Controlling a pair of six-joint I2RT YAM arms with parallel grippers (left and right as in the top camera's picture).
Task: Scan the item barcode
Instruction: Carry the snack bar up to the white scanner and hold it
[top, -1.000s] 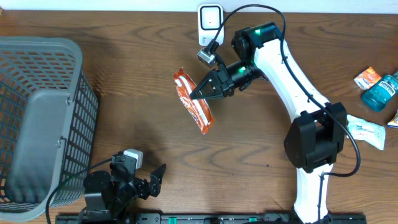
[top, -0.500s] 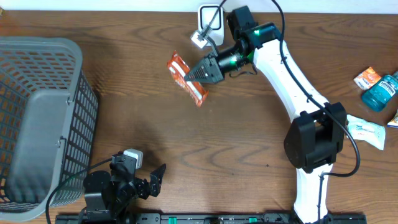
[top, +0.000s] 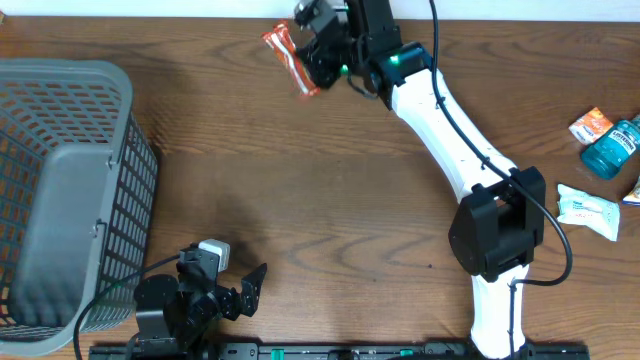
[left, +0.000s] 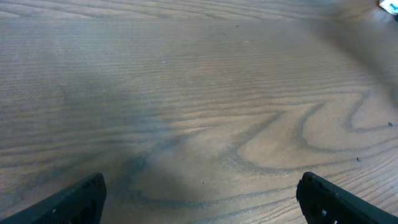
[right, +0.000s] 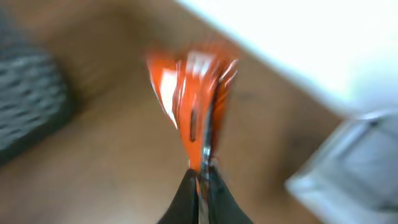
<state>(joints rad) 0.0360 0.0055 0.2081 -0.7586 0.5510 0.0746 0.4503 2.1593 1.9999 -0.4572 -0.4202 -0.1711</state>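
The item is an orange snack packet (top: 288, 58), lifted off the table near the back edge. My right gripper (top: 318, 62) is shut on its right end. In the blurred right wrist view the packet (right: 189, 99) stands edge-on above the gripper (right: 200, 186), pinched between the closed fingers. A blurred white box-like shape (right: 348, 155) lies to the right; I cannot tell whether it is the scanner. In the overhead view the arm covers that spot. My left gripper (top: 245, 290) rests at the front edge, open, and its wrist view shows only bare wood between the fingertips (left: 74, 199).
A grey mesh basket (top: 60, 190) fills the left side. At the far right lie an orange-and-white box (top: 590, 125), a blue bottle (top: 612, 150) and a white packet (top: 590, 212). The right arm's base (top: 495, 240) stands right of centre.
The right arm has swung the orange packet from mid-table up and back-left to the rear edge, and now covers the white device there. The left arm has not moved.
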